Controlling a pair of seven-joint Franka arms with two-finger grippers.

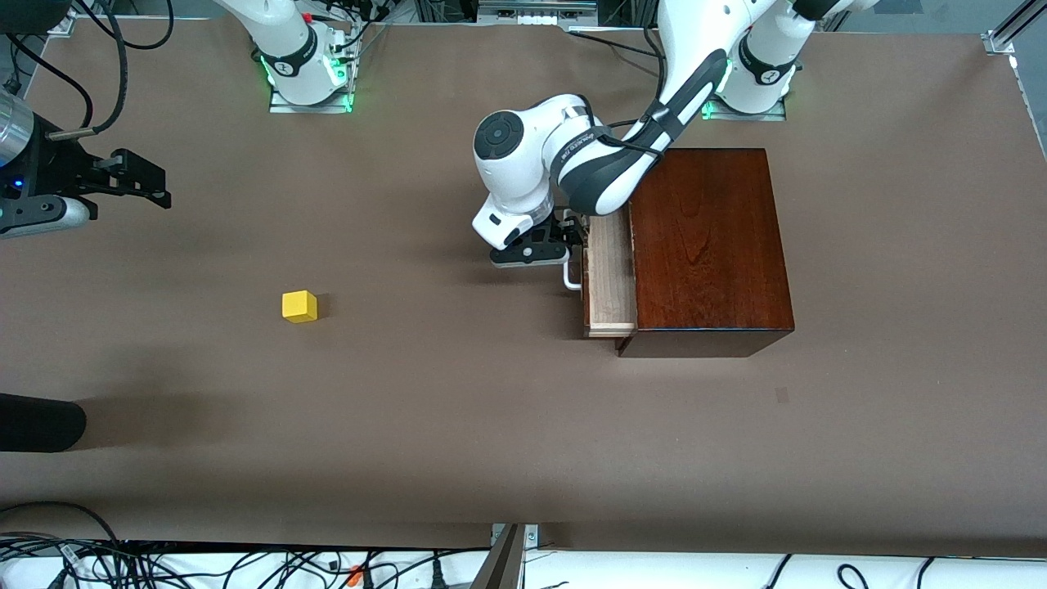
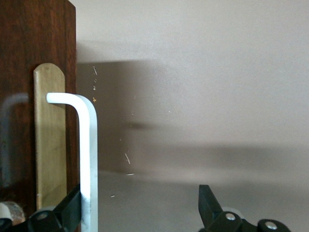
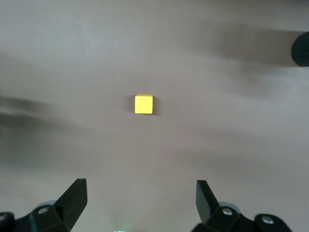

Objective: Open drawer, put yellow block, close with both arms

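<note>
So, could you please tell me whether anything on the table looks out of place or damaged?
Nothing stands out. The drawer is partly pulled out, the left tool open at its white handle, and the yellow block sits upright on the table below the open right tool.

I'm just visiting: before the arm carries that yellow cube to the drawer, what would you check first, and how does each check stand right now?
1. Drawer open enough for the cube: not ok, only part way out of the wooden box.
2. Left tool at the white handle: ok, fingers open, one beside the bar.
3. Yellow cube free on the table: ok.
4. Right tool open: ok, cube in its view.
5. Right tool holding the cube: not ok.
6. Drawer's inside free: cannot tell.
</note>
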